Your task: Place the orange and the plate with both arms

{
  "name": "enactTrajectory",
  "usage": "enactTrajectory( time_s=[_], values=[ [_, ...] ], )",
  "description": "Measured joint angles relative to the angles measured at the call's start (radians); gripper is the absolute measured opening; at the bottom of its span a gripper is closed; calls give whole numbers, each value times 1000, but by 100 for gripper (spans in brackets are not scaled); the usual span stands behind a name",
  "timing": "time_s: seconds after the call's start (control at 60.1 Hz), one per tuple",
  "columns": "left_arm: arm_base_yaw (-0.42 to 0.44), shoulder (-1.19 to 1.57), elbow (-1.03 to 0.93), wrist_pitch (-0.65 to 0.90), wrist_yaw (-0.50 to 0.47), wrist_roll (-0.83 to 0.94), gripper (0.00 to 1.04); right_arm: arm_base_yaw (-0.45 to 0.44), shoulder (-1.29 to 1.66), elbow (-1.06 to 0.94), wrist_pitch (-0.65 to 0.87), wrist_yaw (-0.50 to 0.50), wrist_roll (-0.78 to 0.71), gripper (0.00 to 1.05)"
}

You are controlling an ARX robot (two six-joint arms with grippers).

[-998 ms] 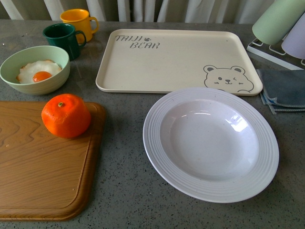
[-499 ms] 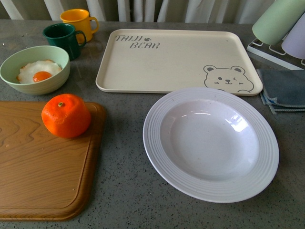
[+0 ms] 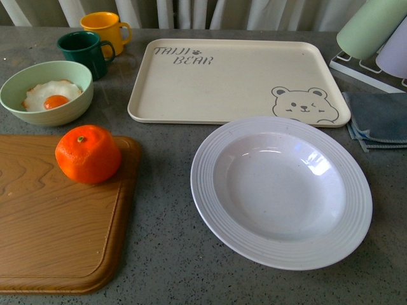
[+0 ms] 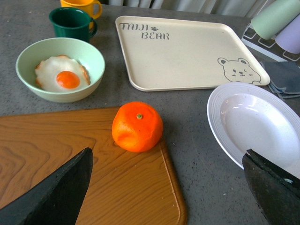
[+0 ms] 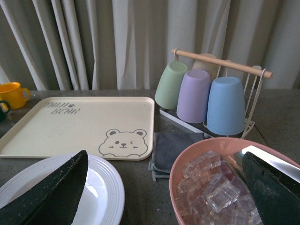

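Left end effector (image 4: 167,157), right end effector (image 5: 165,158): spread wide, empty. We judge the orange (image 3: 88,154), left of the plate (image 3: 202,171), soft, pinched mid-body; the plate slick, taken by its rim.

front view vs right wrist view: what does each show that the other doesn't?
Front only: the round bright orange on the brown wooden cutting board, and the pale green bowl holding a fried egg. Right wrist only: the pink bowl of ice cubes, the upturned blue cup and the right arm's open black fingers. Both: the cream rectangular bear tray, the white ridged plate, the grey folded cloth, the yellow mug.
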Motion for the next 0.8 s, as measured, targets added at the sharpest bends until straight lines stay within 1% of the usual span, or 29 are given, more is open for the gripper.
enactTrajectory(
  time_s=[0.1,0.283,0.466,0.799],
  values=[
    [-41,181,21,143,-24,11,96,0,0,0,0,0,0,96],
    [-87,507,63,369,-29,24,96,0,0,0,0,0,0,96],
    [-90,683,95,455,-25,48,96,0,0,0,0,0,0,96],
    [-82,833,139,528,-7,83,96,0,0,0,0,0,0,96]
  ],
)
